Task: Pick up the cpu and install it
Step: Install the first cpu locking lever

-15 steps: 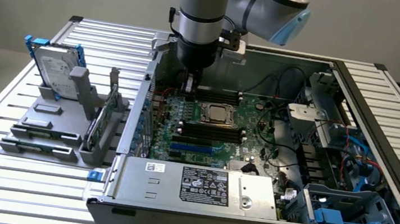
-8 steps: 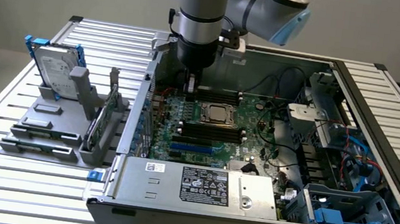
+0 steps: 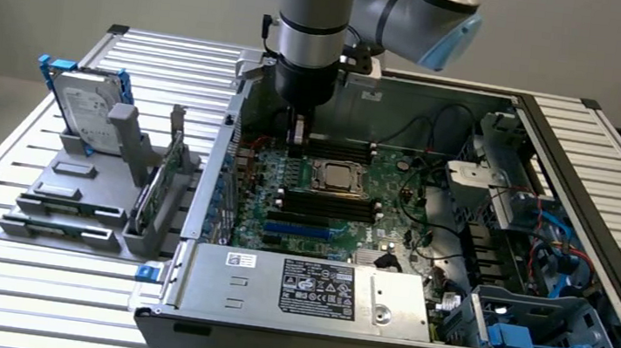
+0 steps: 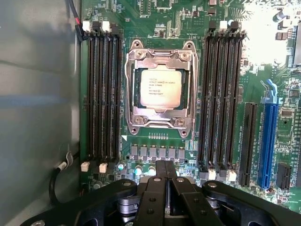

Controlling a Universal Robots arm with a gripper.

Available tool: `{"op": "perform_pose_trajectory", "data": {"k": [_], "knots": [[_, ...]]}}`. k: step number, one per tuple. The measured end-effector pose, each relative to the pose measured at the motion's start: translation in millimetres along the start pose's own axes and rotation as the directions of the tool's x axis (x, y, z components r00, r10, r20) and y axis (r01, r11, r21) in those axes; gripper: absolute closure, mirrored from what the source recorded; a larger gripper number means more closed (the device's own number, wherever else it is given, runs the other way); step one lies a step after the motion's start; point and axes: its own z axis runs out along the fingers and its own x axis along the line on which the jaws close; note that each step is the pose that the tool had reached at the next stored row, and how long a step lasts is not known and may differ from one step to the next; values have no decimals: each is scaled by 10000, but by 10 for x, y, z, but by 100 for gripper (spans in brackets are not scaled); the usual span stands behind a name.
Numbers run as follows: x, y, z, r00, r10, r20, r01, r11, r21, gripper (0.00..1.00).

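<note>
The cpu point(image 4: 161, 88) is a flat square chip with a pale silver lid. It lies inside the metal socket frame point(image 4: 129, 89) on the green motherboard, between two banks of black memory slots. In the exterior view the cpu point(image 3: 337, 175) sits mid-board inside the open computer case. My gripper point(image 3: 297, 142) hangs over the board, a little toward the exterior view's left of the socket. In the wrist view my gripper point(image 4: 164, 165) has its two black fingers pressed together, shut with nothing between them, and its tips are apart from the cpu.
A grey case wall point(image 4: 37, 94) stands close beside the memory slots. A blue expansion slot point(image 4: 268, 136) lies past the far memory bank. The power supply point(image 3: 310, 288) fills the case's near side. A hard drive point(image 3: 90, 109) with blue brackets stands in a grey rack outside the case.
</note>
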Motion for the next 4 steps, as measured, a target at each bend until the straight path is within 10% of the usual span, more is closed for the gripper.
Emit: {"op": "perform_pose_trajectory", "data": {"k": [4], "knots": [[0, 0, -2, 10000, 0, 0, 0, 10000, 0, 89]]}}
